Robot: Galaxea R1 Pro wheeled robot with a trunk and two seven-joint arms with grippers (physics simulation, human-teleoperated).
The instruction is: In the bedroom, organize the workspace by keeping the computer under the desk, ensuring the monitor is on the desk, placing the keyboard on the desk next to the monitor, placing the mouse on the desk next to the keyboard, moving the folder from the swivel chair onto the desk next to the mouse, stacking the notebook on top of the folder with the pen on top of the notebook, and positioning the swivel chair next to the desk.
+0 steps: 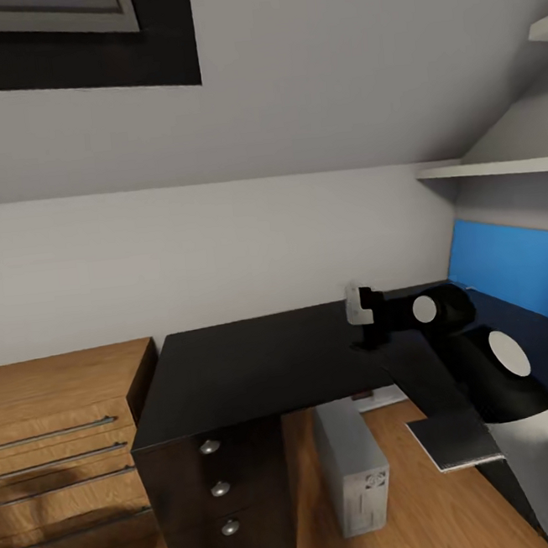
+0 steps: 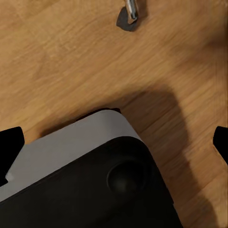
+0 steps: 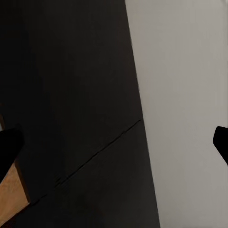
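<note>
The computer point(image 1: 355, 466) stood on the floor under the black bench point(image 1: 266, 363); it looked heavy, stiff and smooth-sided, best gripped by its top edges. The right tool point(image 1: 360, 305) hovered over the benchtop, spread wide and empty; the left tool point(image 2: 114, 142) was likewise wide.

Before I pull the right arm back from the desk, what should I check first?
1. Computer under the desk: ok, it stands beside the drawers.
2. Right end effector empty: ok, fingers wide apart with nothing between them.
3. Left end effector empty: ok, open over the wood floor.
4. Right end effector's clearance above the desk top: cannot tell.
5. Monitor on the desk: cannot tell.
</note>
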